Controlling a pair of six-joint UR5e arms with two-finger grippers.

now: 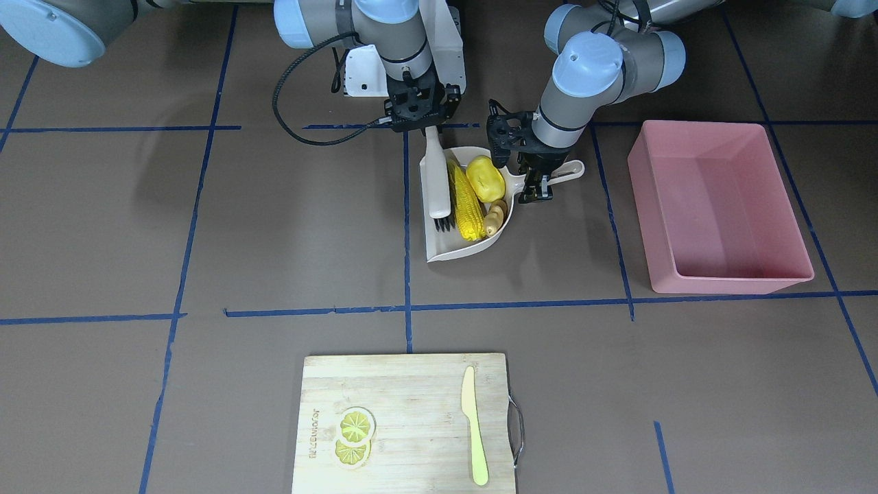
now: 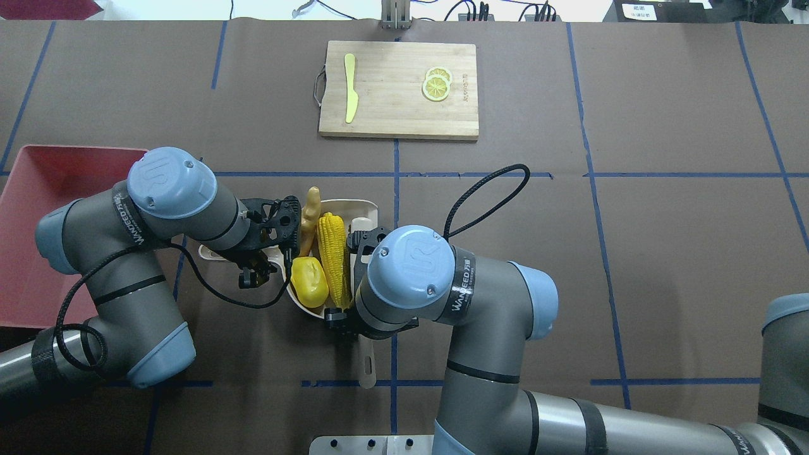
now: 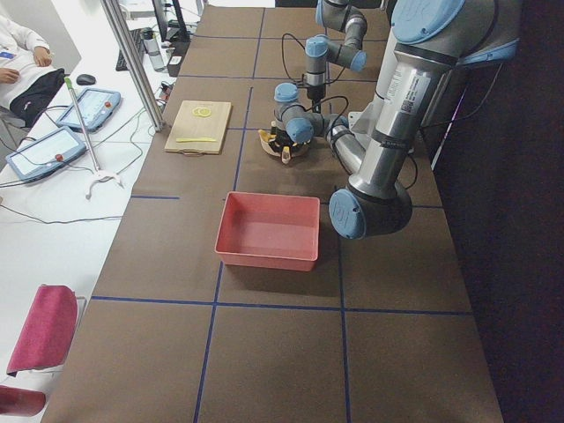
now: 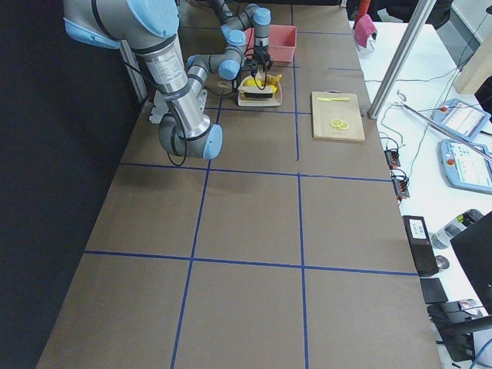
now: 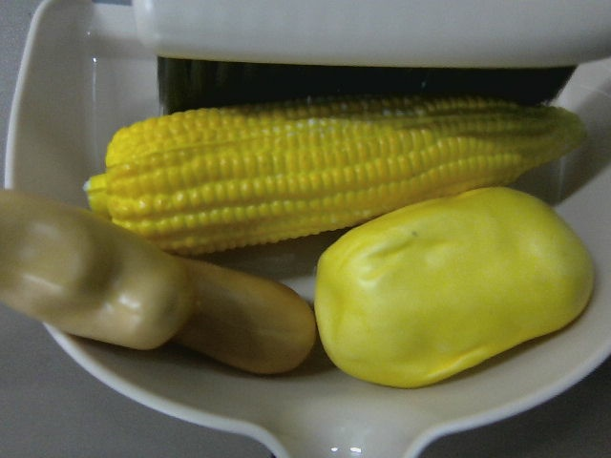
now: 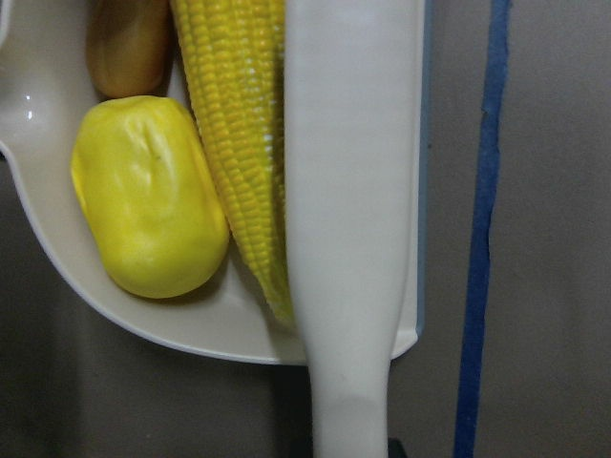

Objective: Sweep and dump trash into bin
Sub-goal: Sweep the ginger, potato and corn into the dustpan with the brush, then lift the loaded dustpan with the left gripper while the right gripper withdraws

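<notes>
The trash lies in a beige dustpan (image 1: 449, 252): a long corn cob (image 1: 465, 202), a yellow potato-like lump (image 1: 485, 178) and a tan ginger root (image 1: 495, 216). My left gripper (image 1: 538, 180) is shut on the dustpan handle (image 1: 566, 171). My right gripper (image 1: 431, 127) is shut on a white brush (image 1: 436, 178) whose dark bristles stand in the pan beside the corn. The pink bin (image 1: 720, 206) stands apart from the pan, on my left gripper's side. The left wrist view shows the corn (image 5: 334, 162), the lump (image 5: 449, 286) and the ginger (image 5: 143, 296) close up.
A wooden cutting board (image 1: 405, 384) with a pale yellow knife (image 1: 473, 425) and lemon slices (image 1: 354, 436) lies at the table's far side from me. Blue tape lines cross the brown table.
</notes>
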